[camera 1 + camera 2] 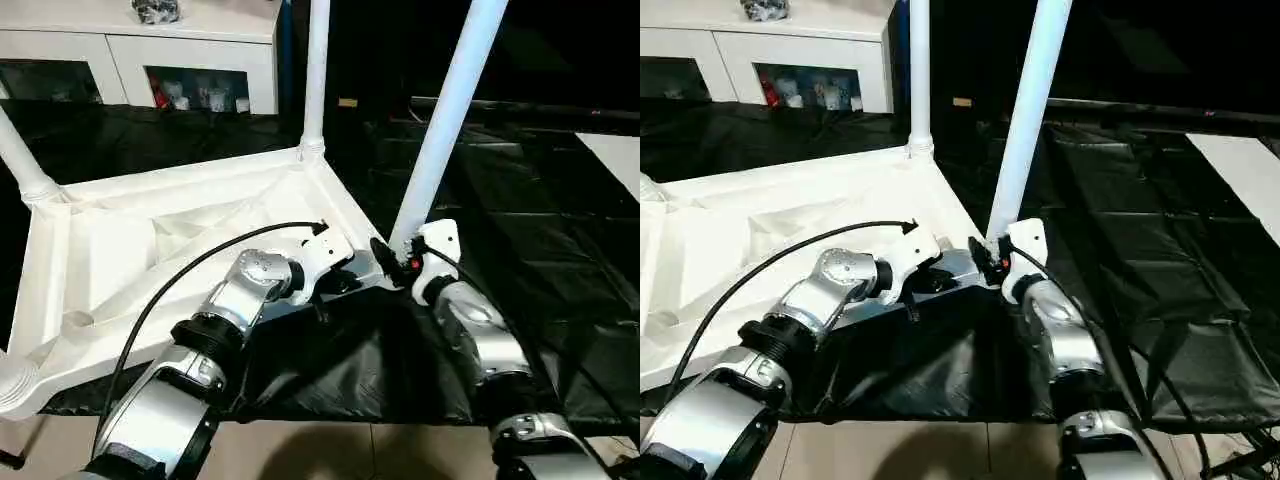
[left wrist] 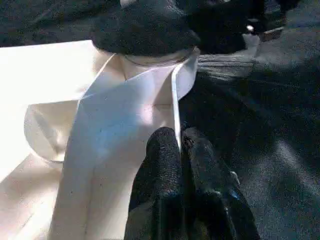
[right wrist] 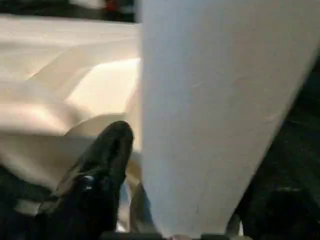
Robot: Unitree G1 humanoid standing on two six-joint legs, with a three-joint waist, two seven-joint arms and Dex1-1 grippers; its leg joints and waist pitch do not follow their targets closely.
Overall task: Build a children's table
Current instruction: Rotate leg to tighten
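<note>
Three legs are seen standing on the upturned tabletop [image 1: 120,250]; the near-right leg [image 1: 450,110] leans by the right tool [image 1: 392,262], whose grip cannot be told, the left tool [image 2: 181,150] clenched on the rim, and straightening is judged next.

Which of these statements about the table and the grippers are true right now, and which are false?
1. The tabletop lies underside up. True.
2. The left gripper is pinched on the tabletop's rim. True.
3. The right gripper is at the top end of the leaning leg. False: it is at the leg's base, by the corner.
4. The tabletop rests on a bare wooden floor. False: it rests on a black sheet.
</note>
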